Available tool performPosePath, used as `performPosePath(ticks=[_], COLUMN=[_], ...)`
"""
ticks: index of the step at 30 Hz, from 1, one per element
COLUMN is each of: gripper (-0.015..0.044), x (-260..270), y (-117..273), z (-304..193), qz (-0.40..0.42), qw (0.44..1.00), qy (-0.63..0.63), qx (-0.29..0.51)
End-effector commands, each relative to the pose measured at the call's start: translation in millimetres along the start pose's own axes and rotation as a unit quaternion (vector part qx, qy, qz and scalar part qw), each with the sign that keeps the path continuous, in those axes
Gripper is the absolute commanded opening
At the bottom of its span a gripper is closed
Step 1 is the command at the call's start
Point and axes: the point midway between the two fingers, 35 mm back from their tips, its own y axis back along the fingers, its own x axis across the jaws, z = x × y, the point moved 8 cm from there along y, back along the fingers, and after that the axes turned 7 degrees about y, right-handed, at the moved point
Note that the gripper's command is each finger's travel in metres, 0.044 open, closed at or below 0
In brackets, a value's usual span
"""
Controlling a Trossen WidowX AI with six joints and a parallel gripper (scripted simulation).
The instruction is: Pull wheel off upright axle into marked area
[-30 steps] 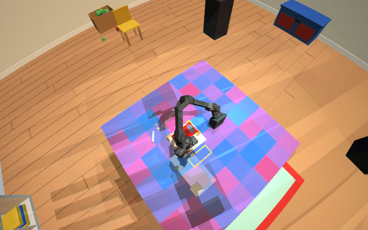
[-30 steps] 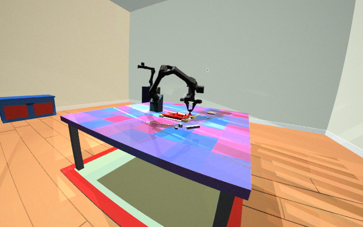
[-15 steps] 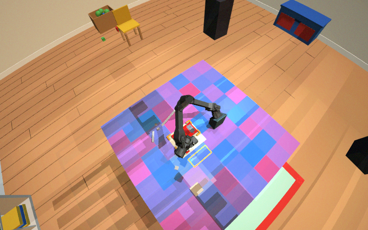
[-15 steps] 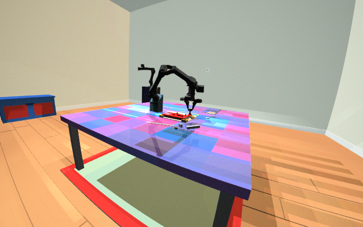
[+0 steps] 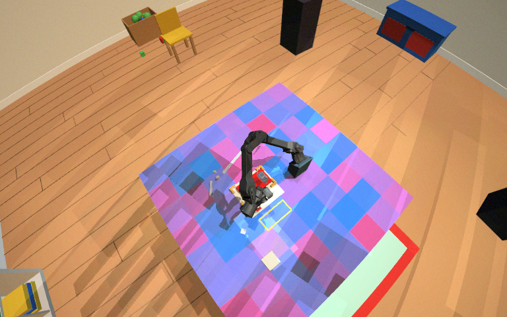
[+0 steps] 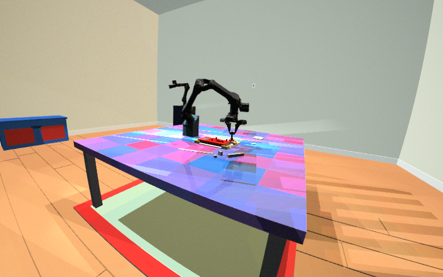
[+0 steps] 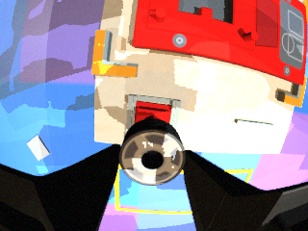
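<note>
Wrist view shows you the black parallel-jaw gripper clamped on the round grey wheel with a dark centre hole, hole axis facing the camera, while the yellow-outlined marked area lies just below and behind it.

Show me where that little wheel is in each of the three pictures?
Top: hidden under the arm's gripper, left of the yellow outline.
Exterior: too small to tell, at the gripper tips above the red board.
Wrist: wheel low centre, between the fingers.
Shared landmark: the red board.
</note>
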Motion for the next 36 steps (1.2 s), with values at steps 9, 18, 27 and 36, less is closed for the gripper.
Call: performPosePath(ticks=[9,18,27,36], gripper=[0.0000,0.0000,0.0000,0.0000], x=[0,0,-2,-9], y=[5,10,41,38], z=[0,0,0,-27], qz=[-0.001,0.000,0.000,0.001], qw=[1.000,1.000,1.000,1.000], qy=[-0.003,-0.002,-0.002,0.002], qx=[0.002,0.002,0.003,0.003])
